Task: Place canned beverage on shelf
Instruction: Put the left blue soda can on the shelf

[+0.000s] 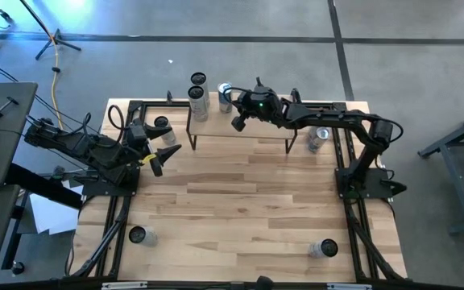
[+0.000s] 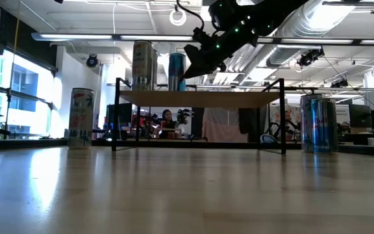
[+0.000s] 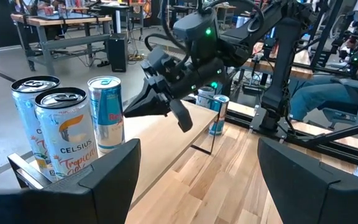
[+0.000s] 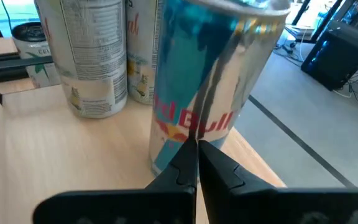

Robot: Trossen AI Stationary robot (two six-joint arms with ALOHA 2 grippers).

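1. While the bench [image 1: 240, 201] carries it at the far edge, the shelf [image 1: 240, 133] bears three cans at its far left corner.
2. Blue canned beverage [image 4: 213, 81] stands upright there.
3. Right gripper [image 1: 238, 122], fingers closed on nothing, hovers just beside it.
4. Left gripper [image 1: 161, 157] waits spread apart, near the bench's left edge.

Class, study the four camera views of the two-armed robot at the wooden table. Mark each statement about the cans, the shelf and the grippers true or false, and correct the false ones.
1. Three cans stand on the shelf. True.
2. The right gripper holds the blue Red Bull can. False: its jaws are shut and empty, just in front of that can.
3. The left gripper has its jaws open. True.
4. Every can is on the shelf. False: others stand on the table, such as the can near its front right corner.
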